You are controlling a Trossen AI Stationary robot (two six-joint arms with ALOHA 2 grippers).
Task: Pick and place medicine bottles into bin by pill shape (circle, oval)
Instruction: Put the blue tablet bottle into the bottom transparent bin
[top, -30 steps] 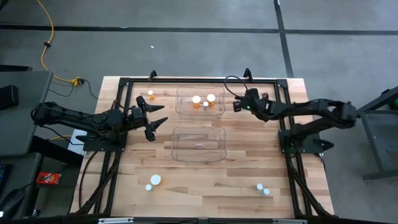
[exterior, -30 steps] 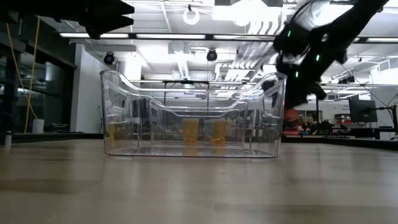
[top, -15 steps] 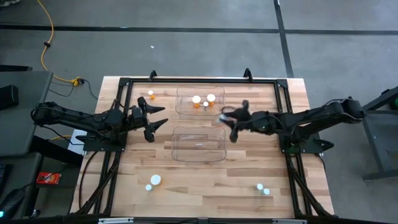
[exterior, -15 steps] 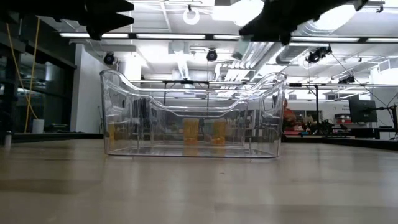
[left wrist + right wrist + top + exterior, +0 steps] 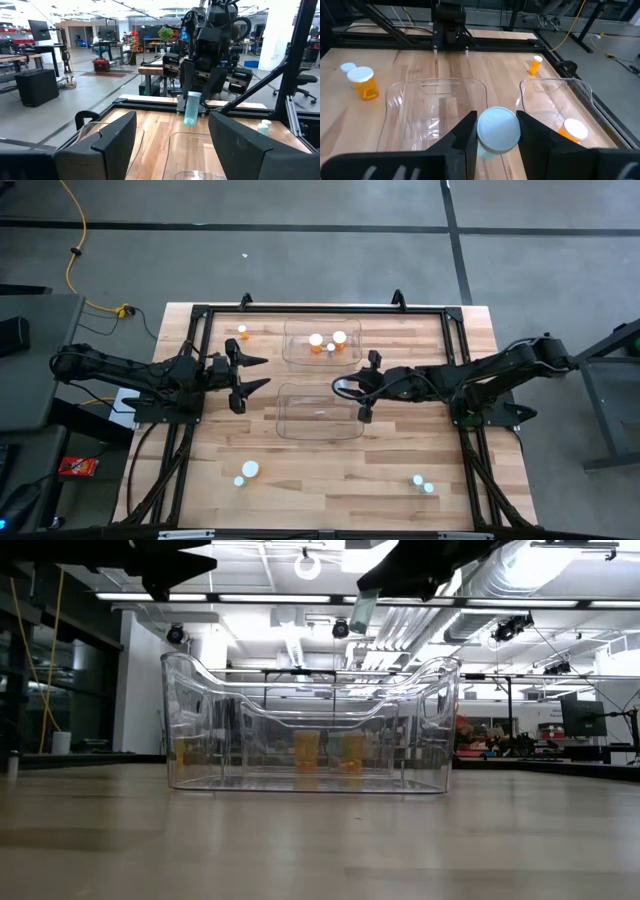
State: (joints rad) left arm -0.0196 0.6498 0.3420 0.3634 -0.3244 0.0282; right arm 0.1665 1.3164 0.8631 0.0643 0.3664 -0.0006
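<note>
My right gripper (image 5: 347,387) is shut on a pale teal medicine bottle (image 5: 498,131) above the right end of the near clear bin (image 5: 320,437). That bottle also shows in the left wrist view (image 5: 190,110) and the low view (image 5: 364,610). The far clear bin (image 5: 290,346) holds orange bottles with white caps (image 5: 328,341). My left gripper (image 5: 266,372) waits open and level, left of the bins, touching nothing. Loose bottles stand on the table at the far left (image 5: 242,332), near left (image 5: 248,470) and near right (image 5: 422,483). My right gripper pinches the teal bottle's upper part (image 5: 192,98) between its two fingers (image 5: 465,137), coming from the table's right and slanting a little downward. The bottle stands roughly upright and is lifted clear. Its lower end (image 5: 189,120) hangs below the fingers, above the near bin.
A black metal frame (image 5: 200,312) runs around the wooden table (image 5: 400,450). Bare wood lies between the bins and the near edge. Both arm bases stand at the table's left and right sides.
My right gripper has swung with the teal bottle from beside the far bin's right end toward the table's near edge and left, to above the near bin's right end. It has risen, and its wrist has rolled. The bottle stays held.
</note>
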